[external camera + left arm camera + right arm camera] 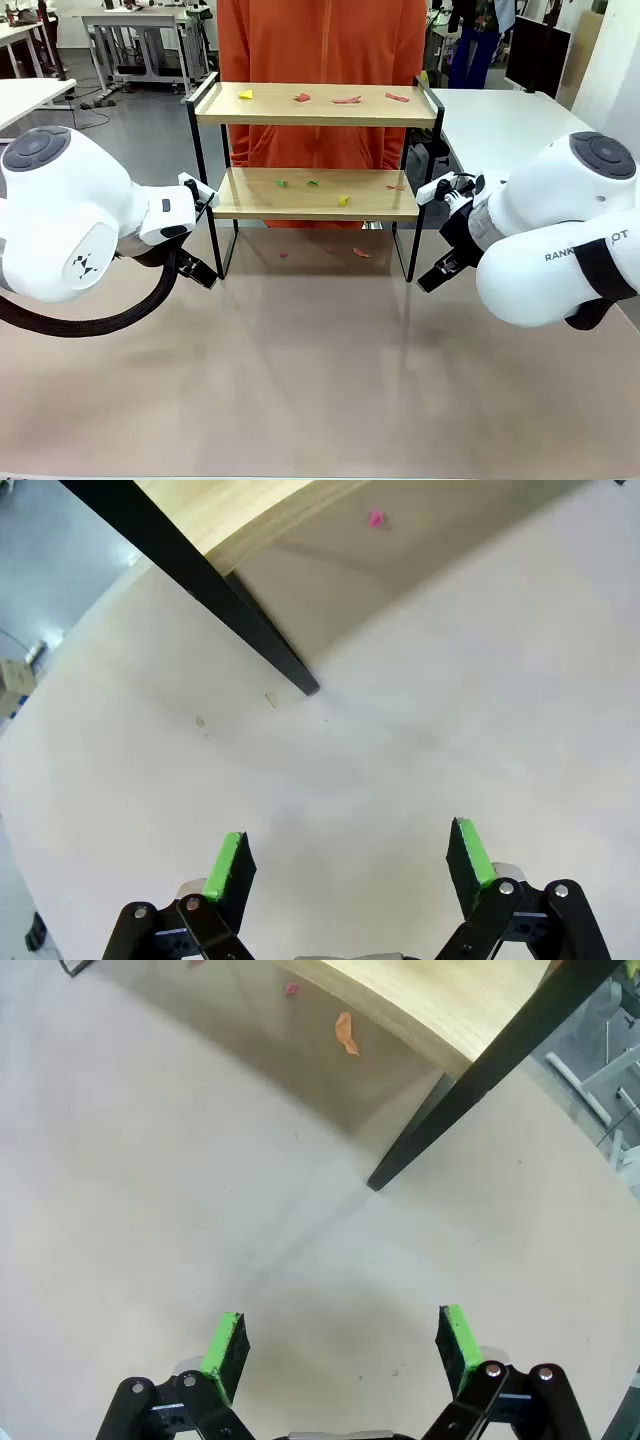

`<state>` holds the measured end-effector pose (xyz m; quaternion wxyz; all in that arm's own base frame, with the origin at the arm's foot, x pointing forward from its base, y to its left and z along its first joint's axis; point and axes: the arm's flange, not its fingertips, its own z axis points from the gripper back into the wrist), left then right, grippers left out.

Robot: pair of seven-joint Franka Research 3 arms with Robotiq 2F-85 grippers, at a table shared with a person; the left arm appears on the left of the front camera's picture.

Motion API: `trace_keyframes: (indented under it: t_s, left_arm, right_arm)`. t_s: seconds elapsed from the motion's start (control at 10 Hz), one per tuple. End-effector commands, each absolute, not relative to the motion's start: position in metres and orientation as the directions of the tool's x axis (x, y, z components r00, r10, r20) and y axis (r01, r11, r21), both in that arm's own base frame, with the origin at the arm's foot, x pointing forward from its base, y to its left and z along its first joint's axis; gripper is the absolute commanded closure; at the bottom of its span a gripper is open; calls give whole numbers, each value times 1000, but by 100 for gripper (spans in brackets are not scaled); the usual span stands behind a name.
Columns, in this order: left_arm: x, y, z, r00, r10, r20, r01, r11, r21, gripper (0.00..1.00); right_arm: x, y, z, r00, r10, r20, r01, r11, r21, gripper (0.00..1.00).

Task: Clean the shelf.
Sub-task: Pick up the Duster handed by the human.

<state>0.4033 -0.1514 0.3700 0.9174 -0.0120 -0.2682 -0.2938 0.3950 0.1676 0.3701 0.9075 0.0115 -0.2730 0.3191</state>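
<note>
The shelf [315,118] stands at the table's far middle, two light wooden boards in a black frame. Small paper scraps lie on it: red ones [347,100] and a yellow one [245,94] on the top board, green [312,184] and yellow [343,200] ones on the lower board. More red scraps [361,253] lie on the table beneath. My left gripper [348,865] hovers open over bare table near the shelf's left front leg [250,630]. My right gripper [340,1345] hovers open near the right front leg [440,1120], an orange scrap [346,1034] beyond it.
A person in an orange top [320,40] stands right behind the shelf. The beige table [320,370] stretches wide in front of the shelf. White tables [495,120] stand to the far right and far left.
</note>
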Motion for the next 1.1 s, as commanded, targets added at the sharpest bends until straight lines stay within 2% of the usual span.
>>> trace_keyframes:
  t_s: [0.0,0.9,1.0]
  left_arm:
    - [403,-151,370,683,-533,499,546,827,136,0]
    - [403,-151,370,684,-532,499,545,827,135,0]
    - [396,-152,389,654,-559,510,601,793,99,0]
  right_arm:
    - [395,168,370,647,573,503,-585,796,-153,0]
    - [395,168,370,647,573,502,-586,796,-154,0]
    - [406,165,393,636,561,531,-580,801,-151,0]
